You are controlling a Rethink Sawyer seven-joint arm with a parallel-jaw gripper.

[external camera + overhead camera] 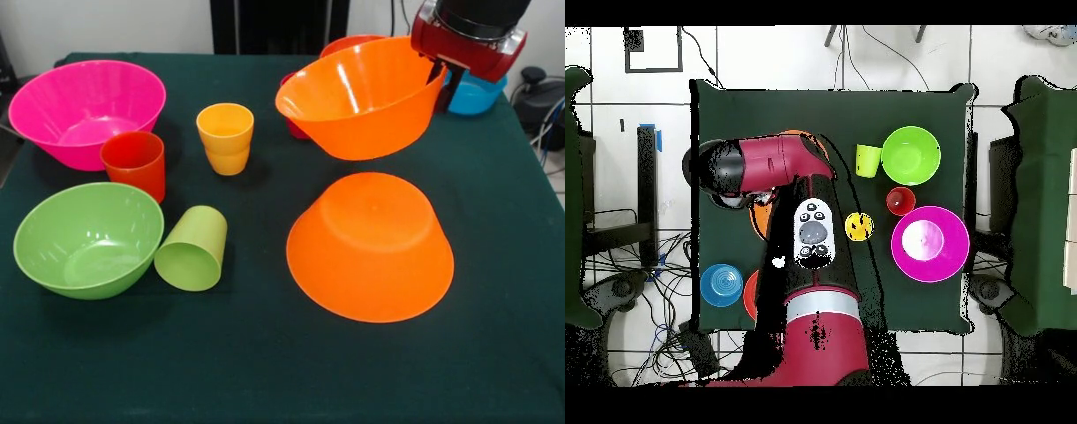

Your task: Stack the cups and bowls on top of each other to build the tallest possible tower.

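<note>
A large orange bowl (pixel 362 99) is being pinched at its rim by the claw (pixel 444 79) and held tilted above an upturned orange bowl (pixel 371 247) on the bench (pixel 265 371); nothing is being shown stacked yet, with cups and other bowls left waiting.

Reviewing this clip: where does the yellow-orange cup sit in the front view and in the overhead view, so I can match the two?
Front view: the yellow-orange cup stands upright, upper middle, right of the large pink bowl.
Overhead view: the cup is at centre, just left of the pink bowl, beside the arm.
Shared landmark: the pink bowl, with the red-orange cup against it.
</note>
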